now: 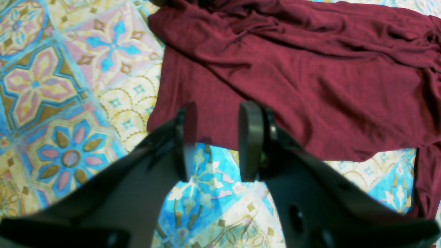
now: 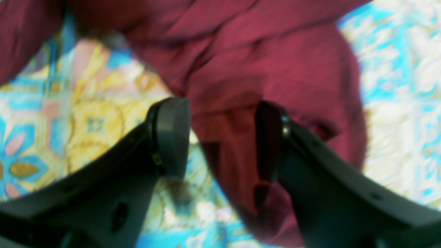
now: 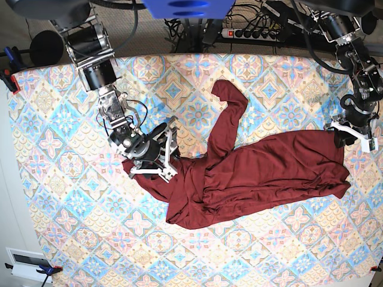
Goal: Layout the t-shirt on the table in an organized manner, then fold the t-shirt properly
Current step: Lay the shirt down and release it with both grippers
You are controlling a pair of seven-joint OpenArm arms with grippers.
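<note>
A: Where does the maroon t-shirt (image 3: 251, 170) lie?

B: Crumpled across the middle of the surface (image 3: 60, 239), stretching toward its right edge, with one long sleeve (image 3: 227, 116) thrown up toward the far edge.

A: And the right gripper (image 2: 222, 137)?

B: Its jaws stand wide apart, low over a bunched fold of the shirt's left end (the wrist view is blurred, so I cannot tell whether the pads touch cloth). Nothing is pinched.

A: The left gripper (image 1: 217, 141)?

B: Near the right edge, jaws parted with a clear gap, hovering at the shirt's hem; patterned cloth shows between them, and nothing is held.
</note>
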